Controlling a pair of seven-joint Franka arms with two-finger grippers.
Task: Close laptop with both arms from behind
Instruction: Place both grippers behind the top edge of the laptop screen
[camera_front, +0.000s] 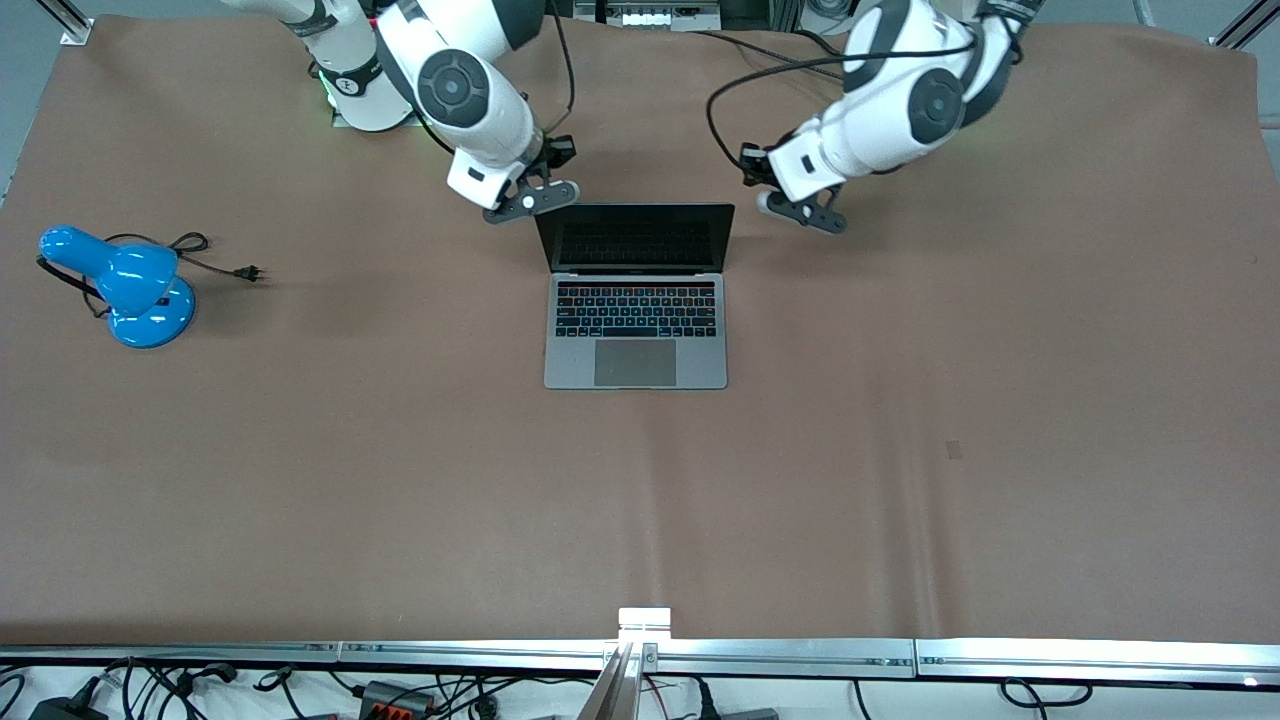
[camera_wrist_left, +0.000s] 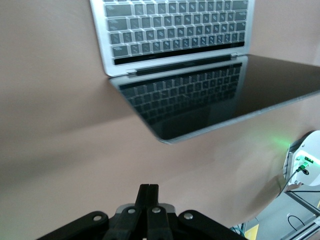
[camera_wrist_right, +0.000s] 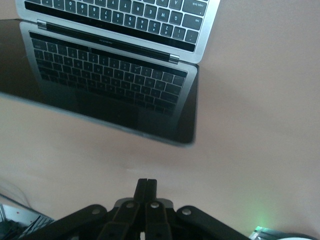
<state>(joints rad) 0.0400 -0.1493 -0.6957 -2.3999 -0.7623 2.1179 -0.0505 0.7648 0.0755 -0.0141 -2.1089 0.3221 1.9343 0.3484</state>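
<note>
The silver-grey laptop (camera_front: 636, 330) stands open in the middle of the table, its black screen (camera_front: 636, 238) upright and facing the front camera. It also shows in the left wrist view (camera_wrist_left: 175, 45) and in the right wrist view (camera_wrist_right: 120, 30). My right gripper (camera_front: 530, 200) is shut and empty, beside the lid's top corner toward the right arm's end. My left gripper (camera_front: 800, 212) is shut and empty, a little off the lid's other top corner. Each wrist view shows its own closed fingers, the left (camera_wrist_left: 148, 189) and the right (camera_wrist_right: 146, 184), apart from the lid's edge.
A blue desk lamp (camera_front: 125, 285) with a black cord and plug (camera_front: 250, 272) lies toward the right arm's end of the table. A brown mat (camera_front: 900, 450) covers the table. A metal rail (camera_front: 780, 655) runs along the edge nearest the front camera.
</note>
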